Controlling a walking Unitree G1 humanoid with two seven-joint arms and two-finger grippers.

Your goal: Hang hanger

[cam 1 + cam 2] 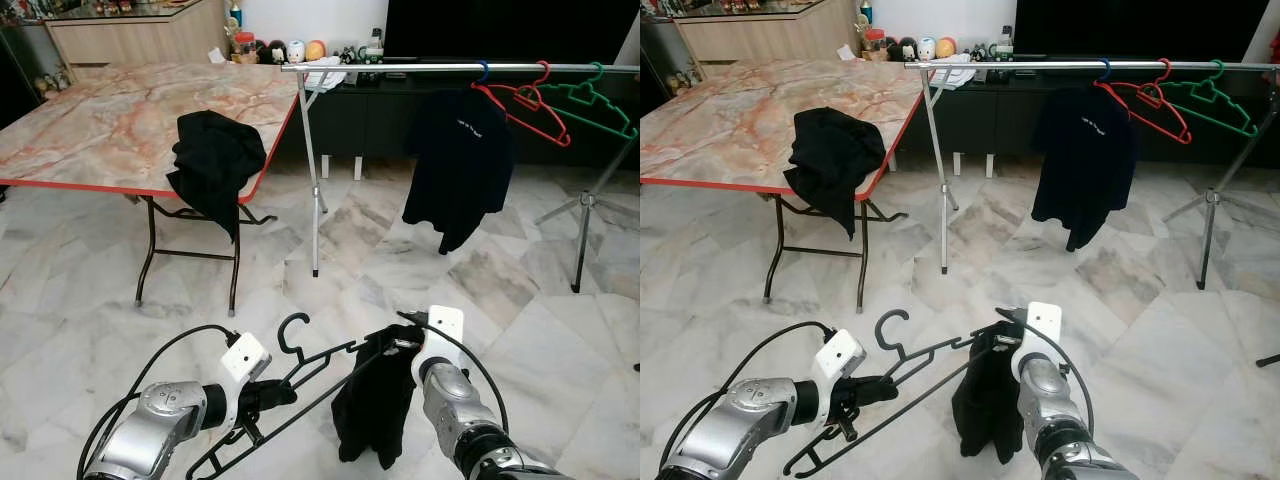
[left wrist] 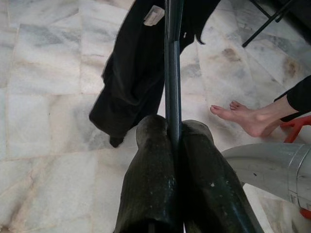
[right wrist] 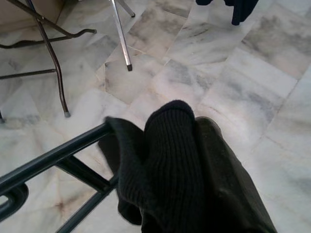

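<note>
Two silver arms hold a black hanger (image 1: 300,375) above the marble floor (image 1: 90,330), low in the head view. The left gripper (image 2: 174,141) has its fingers (image 2: 150,179) clenched on one of the hanger's thin bars, which runs straight out between them. The right gripper (image 3: 194,145) has its fingers pinched on the ribbed edge of a black garment (image 1: 370,405) at the hanger's far end; the garment droops below that end. The hanger's hook (image 1: 291,332) points upward between the two arms.

Beyond them stands a clothes rail (image 1: 460,68), carrying a black shirt (image 1: 460,160) on a blue hook, a red hanger (image 1: 525,108) just beside it, and a green hanger (image 1: 590,105) nearest the rail's right end. To the left stands a marble-topped bench (image 1: 110,120) with a red rim; another black garment (image 1: 212,160) lies draped over its near right edge. In the left wrist view, a person's bare foot (image 2: 243,116) rests on the floor.
</note>
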